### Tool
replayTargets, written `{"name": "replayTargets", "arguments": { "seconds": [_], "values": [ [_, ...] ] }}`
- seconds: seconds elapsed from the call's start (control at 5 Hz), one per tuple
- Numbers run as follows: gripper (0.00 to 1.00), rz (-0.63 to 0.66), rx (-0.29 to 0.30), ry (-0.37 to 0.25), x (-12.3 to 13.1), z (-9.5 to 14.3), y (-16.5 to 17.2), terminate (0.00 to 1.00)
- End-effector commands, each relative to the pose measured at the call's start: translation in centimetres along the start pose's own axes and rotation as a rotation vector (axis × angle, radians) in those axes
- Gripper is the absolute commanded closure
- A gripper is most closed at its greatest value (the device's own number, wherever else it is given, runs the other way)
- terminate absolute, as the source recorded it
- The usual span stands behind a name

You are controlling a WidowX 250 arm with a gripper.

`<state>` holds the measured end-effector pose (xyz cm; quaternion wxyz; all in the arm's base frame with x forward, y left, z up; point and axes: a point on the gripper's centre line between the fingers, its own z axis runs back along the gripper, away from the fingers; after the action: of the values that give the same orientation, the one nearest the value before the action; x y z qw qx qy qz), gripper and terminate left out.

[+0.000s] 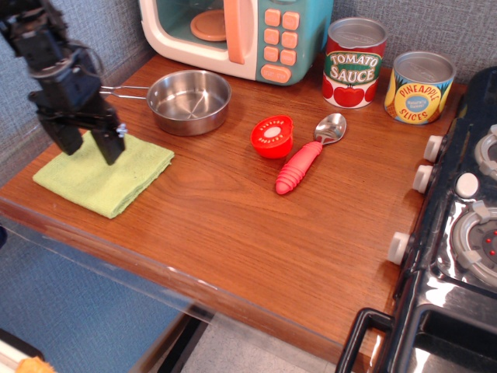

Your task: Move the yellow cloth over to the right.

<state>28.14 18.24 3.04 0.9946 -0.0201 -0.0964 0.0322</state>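
Note:
The yellow-green cloth (pixel 116 177) lies flat and folded at the left front of the wooden counter (pixel 233 225). My black gripper (pixel 89 146) hangs directly over the cloth's far half. Its two fingers (pixel 110 145) are spread apart and point down, their tips at or just above the fabric. I cannot tell whether they touch it. The gripper holds nothing. The arm covers part of the cloth's back edge.
A steel pan (pixel 189 101) with a wire handle stands just right of the gripper. A red toy tomato half and a red-handled spoon (pixel 307 157) lie mid-counter. A toy microwave (pixel 241 35), two cans (pixel 354 62) and a stove (pixel 458 233) bound the back and right.

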Motion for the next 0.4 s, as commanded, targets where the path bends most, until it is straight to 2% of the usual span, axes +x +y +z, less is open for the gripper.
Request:
{"name": "replayTargets", "arguments": {
  "seconds": [0.0,0.2],
  "values": [
    [0.00,-0.232,0.011,0.007,0.2,-1.2,-1.6,0.00],
    [0.00,-0.267,0.040,0.071,-0.1,-2.1,-3.0,0.00]
  ]
}}
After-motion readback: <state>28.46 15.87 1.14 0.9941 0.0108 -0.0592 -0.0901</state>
